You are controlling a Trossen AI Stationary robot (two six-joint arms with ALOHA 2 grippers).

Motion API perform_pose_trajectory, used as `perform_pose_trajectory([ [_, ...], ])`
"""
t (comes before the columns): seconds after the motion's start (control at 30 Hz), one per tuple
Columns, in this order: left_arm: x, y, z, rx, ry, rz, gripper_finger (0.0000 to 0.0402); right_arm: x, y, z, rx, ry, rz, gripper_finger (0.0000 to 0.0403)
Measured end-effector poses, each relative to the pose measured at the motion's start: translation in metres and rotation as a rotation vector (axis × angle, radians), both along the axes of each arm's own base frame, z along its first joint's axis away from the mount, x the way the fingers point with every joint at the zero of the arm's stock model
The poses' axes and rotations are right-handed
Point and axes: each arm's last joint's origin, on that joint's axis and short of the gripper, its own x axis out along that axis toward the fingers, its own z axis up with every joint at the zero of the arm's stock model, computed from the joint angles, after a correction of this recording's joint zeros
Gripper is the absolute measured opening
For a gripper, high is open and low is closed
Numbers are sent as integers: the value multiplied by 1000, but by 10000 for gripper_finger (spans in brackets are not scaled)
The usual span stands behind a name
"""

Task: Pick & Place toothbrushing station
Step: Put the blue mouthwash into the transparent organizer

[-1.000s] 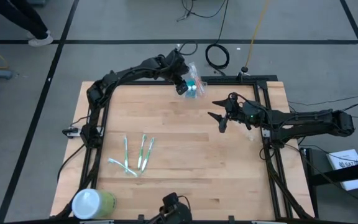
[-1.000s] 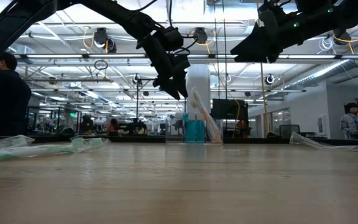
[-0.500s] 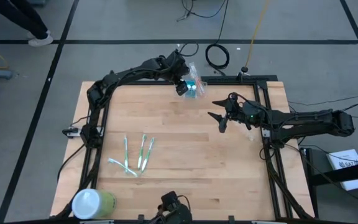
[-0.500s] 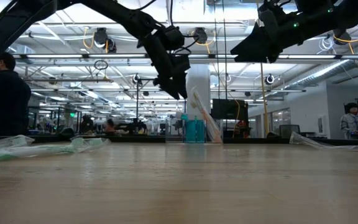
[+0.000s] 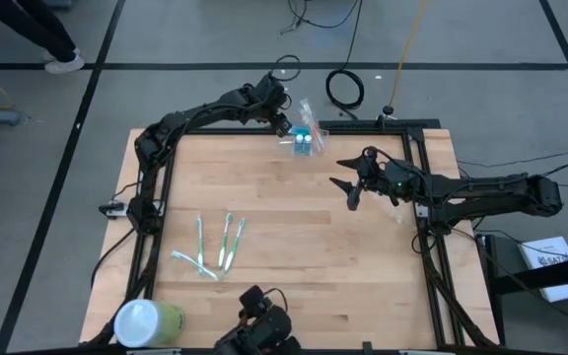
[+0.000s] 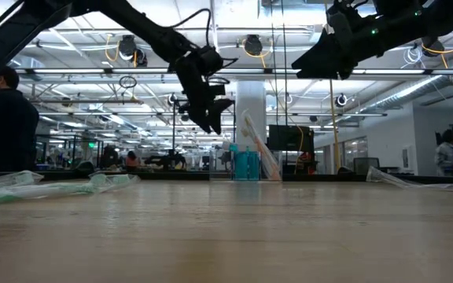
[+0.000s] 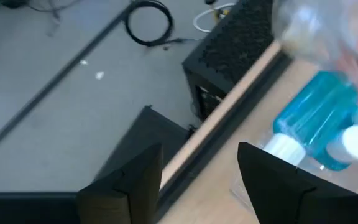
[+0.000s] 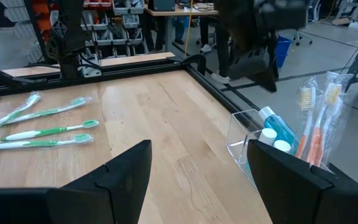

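The toothbrushing station (image 5: 306,143) is a small clear holder standing on the table near its far edge. It holds blue bottles (image 7: 319,118) and wrapped toothbrushes (image 8: 316,124) that lean out of its top. My left gripper (image 5: 282,125) hangs open just to the station's left, over the table's far edge. In the low view it (image 6: 205,122) is above the holder (image 6: 246,165) and apart from it. My right gripper (image 5: 348,185) waits open in the air at the right, facing the station (image 8: 260,140).
Four wrapped green toothbrushes (image 5: 215,245) lie on the left half of the table. A white-lidded green cylinder (image 5: 146,320) stands at the near left corner. A black camera (image 5: 264,330) sits at the near edge. A person (image 6: 2,118) stands beyond the table.
My left gripper has drawn away from the station toward the table's far left and turned its fingers. The station has stayed where it was.
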Motion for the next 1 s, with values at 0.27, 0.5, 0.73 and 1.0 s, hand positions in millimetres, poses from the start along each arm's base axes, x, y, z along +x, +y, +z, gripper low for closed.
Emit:
perform_pose_trajectory([
  [0.27,-2,-5,-26,-54,-1,-53,200,0,0,0,0,0,0,256],
  [0.5,4,-8,-24,-70,-62,-112,191,0,0,1,-2,-8,0,256],
  [0.73,13,-13,-20,-35,-103,-143,190,0,0,1,-1,-7,0,256],
  [1.0,20,-22,-20,-19,-103,-182,185,0,0,1,-2,-7,1,256],
])
